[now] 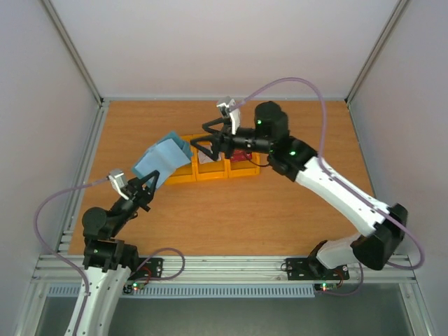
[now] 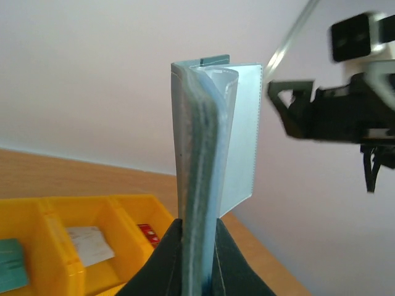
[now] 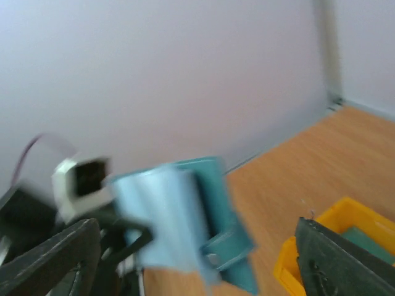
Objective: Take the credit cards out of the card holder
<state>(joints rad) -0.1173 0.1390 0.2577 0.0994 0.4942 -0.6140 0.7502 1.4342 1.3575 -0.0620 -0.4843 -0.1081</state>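
The left gripper (image 1: 148, 183) is clamped on the lower edge of the card holder (image 2: 199, 148), which stands upright and slightly open above the left end of the yellow bins (image 1: 183, 177). The right gripper (image 1: 199, 135) hangs just beside the holder, jaws spread wide with nothing between them. Each of the 3 compartments holds 1 card: teal-green card (image 2: 11, 265), whitish card (image 2: 91, 243), red card (image 2: 148, 234).

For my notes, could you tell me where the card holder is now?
Top view, left of centre: the left tool holds the card holder above the left end of the bins, the open right tool just beside it.
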